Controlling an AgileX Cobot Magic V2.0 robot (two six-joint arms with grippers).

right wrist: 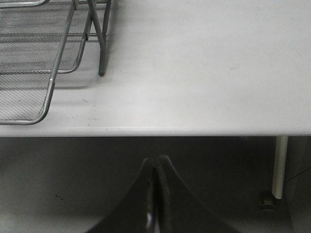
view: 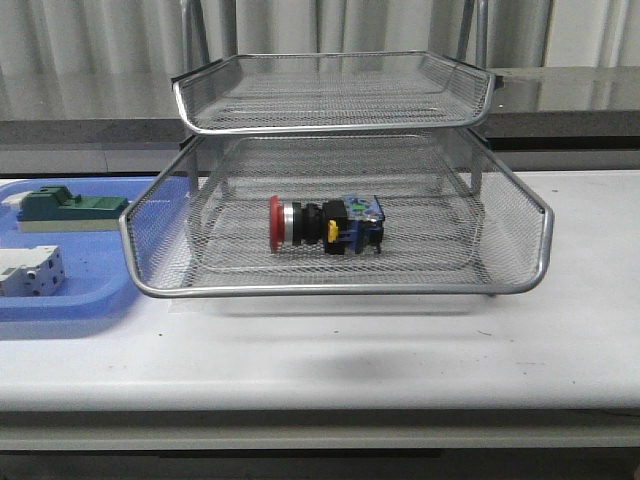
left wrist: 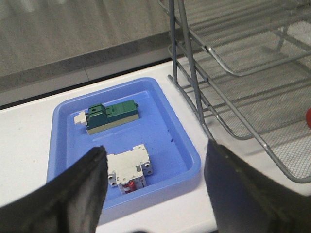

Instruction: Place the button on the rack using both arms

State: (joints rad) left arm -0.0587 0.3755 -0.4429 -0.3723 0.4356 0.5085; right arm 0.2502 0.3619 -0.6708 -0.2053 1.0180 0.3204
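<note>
Front view: the button (view: 325, 222) lies on its side in the pulled-out lower tray of the rack (view: 340, 290), no arm near it. Left pincer (left wrist: 155, 189) gapes wide over the blue tray (left wrist: 192, 150); right pincer (right wrist: 154, 194) pressed closed, off the worktop (right wrist: 204, 73) edge. Placement looks done; next, probably push the tray in.

A white surface (view: 400, 350) fills the foreground of the front view, evenly lit, with soft shadows and a few small dark marks. Behind it hang pale, pleated curtains (view: 100, 40) above a dark, glossy ledge (view: 570, 95) that reflects them. In the right wrist view the surface ends at a straight edge, with dim grey floor (right wrist: 58, 184) below and a white leg (right wrist: 280, 165) going down to it.
</note>
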